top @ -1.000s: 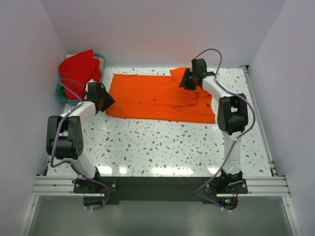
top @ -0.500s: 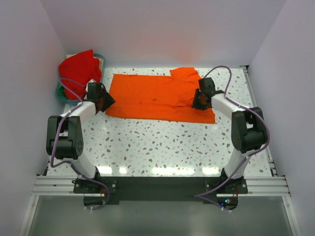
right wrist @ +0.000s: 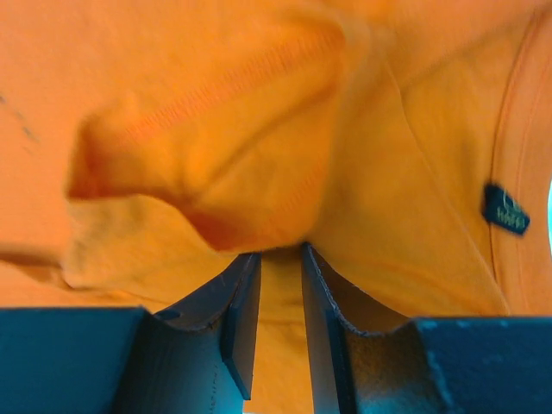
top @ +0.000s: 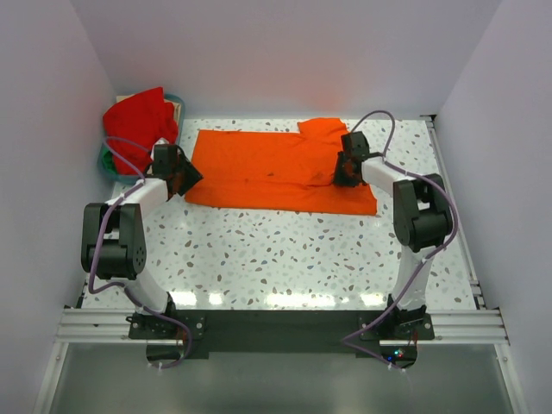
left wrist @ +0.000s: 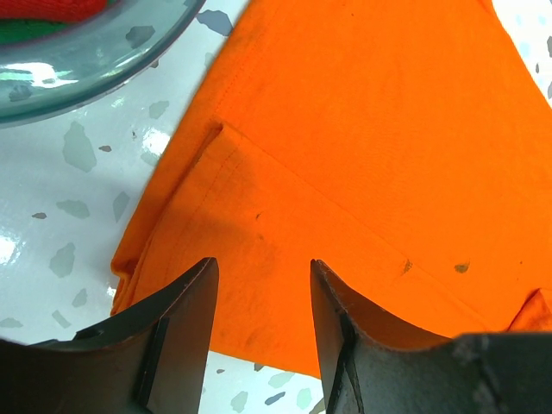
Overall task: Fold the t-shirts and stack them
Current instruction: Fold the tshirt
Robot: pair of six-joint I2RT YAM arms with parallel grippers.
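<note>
Right wrist view: the right jaws stand nearly together on a rucked fold of the plain orange short-sleeved cloth t-shirt (right wrist: 414, 172), which lies spread along the far edge of the speckled white table (top: 285, 259). The left jaws stand about half open and empty over its near left corner. For a clean fold, I judge both sides should be pinched firmly and lifted evenly. The crumpled red cloth t-shirt (top: 138, 116) sits in the blue-green plastic basket (top: 104, 161) at the far left corner.
</note>
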